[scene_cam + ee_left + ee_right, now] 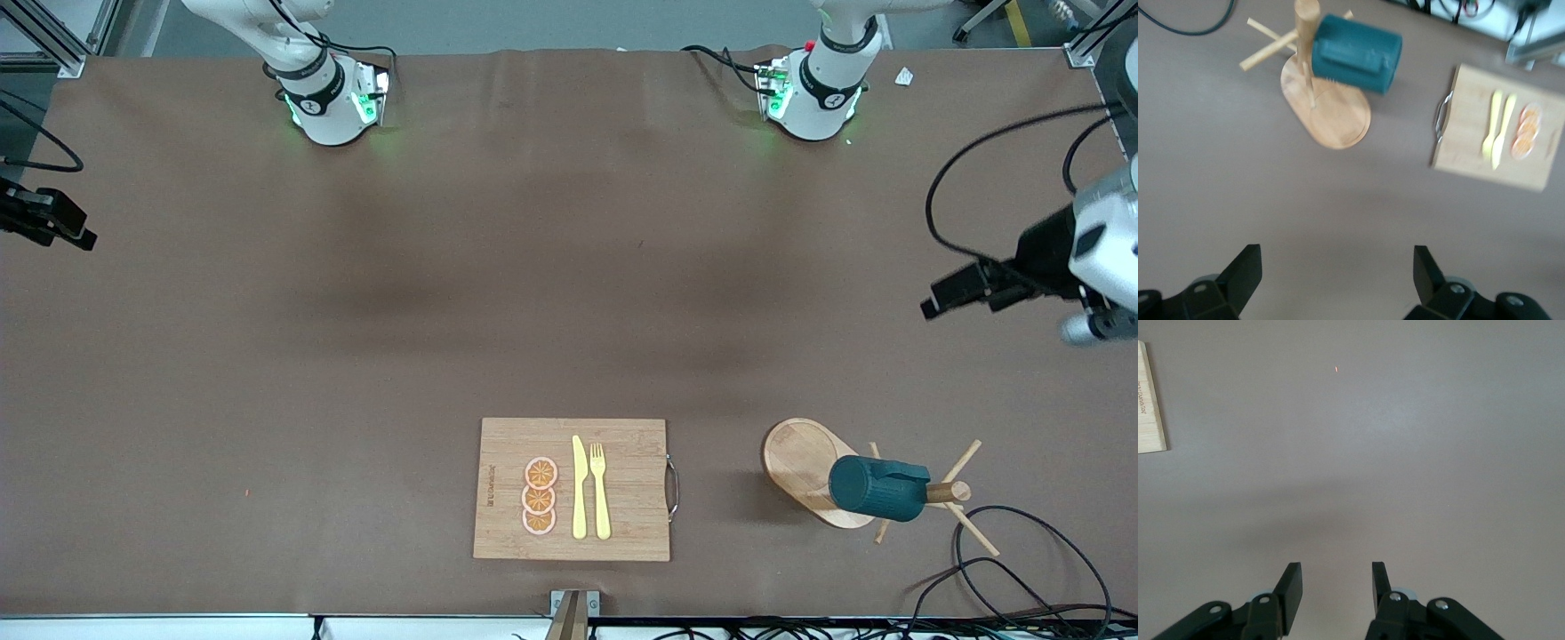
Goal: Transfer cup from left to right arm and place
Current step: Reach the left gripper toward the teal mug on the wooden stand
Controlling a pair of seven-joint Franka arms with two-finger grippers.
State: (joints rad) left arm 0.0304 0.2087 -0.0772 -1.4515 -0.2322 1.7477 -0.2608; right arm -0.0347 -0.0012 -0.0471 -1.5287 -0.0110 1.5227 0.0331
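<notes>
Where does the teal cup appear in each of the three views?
Front view: the cup hangs on its side on a peg of the wooden mug stand, toward the left arm's end of the table, beside the cutting board.
Left wrist view: the cup is on the same stand.
Right wrist view: not in it.
Shared landmark: the cutting board.

left hand point(1331, 280) spread wide, right hand point(1335, 590) parted

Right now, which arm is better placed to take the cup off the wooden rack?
Left. The cup hangs on the rack at the left arm's table end, and the open left gripper already looks down on it.
</notes>
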